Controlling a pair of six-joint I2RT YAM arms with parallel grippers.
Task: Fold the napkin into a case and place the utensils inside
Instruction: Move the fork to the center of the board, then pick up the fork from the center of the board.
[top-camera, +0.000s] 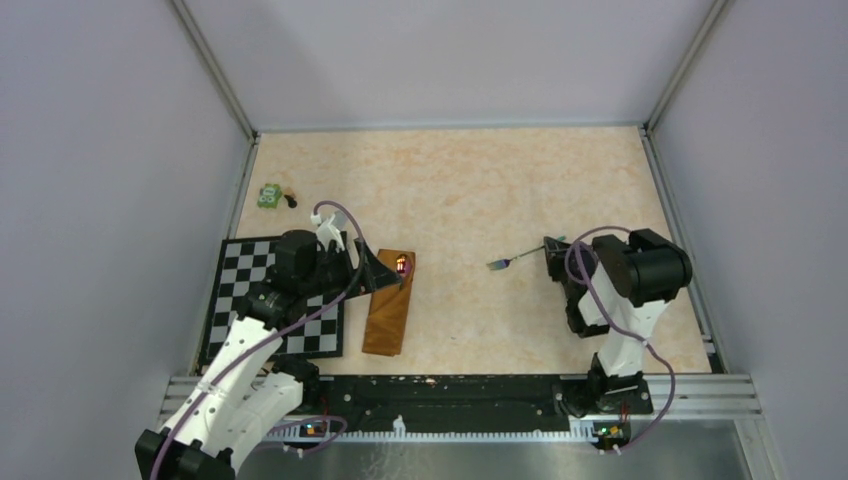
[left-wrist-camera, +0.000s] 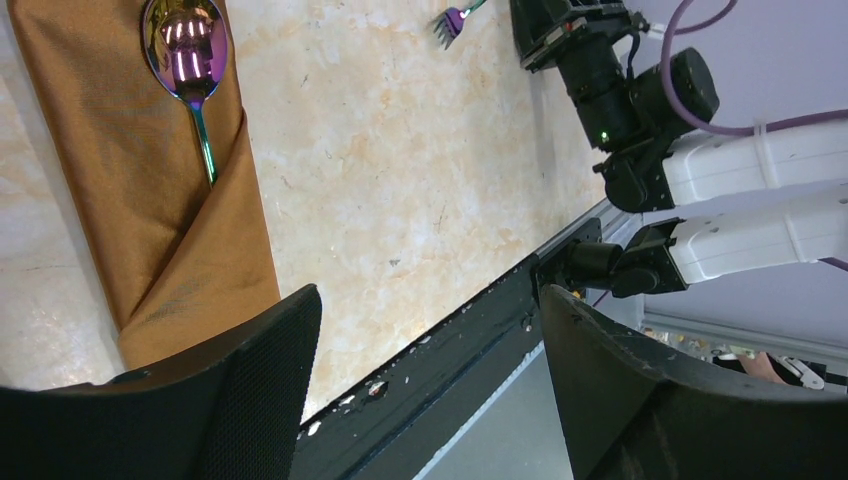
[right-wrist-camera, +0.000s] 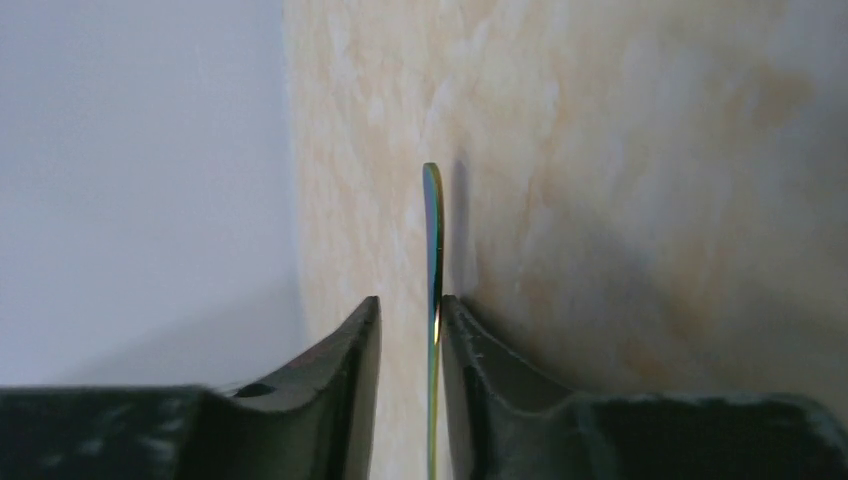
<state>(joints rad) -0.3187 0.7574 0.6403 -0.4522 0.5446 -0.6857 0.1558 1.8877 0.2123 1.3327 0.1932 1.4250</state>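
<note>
Fork (right-wrist-camera: 432, 250) edge-on inside right gripper (right-wrist-camera: 410, 305), jaws narrow, gap one side; true pinch or not, cannot tell. Well apart from case (top-camera: 388, 315), spoon (top-camera: 402, 266) inside. Risk: thin handle twisting out mid-carry. Left gripper (left-wrist-camera: 430, 300) spread wide, empty.

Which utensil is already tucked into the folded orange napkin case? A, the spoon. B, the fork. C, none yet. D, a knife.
A: the iridescent spoon lies on the napkin case with its handle slipped under the diagonal flap, while the fork is far off to the right, between the fingers of the right gripper.
</note>
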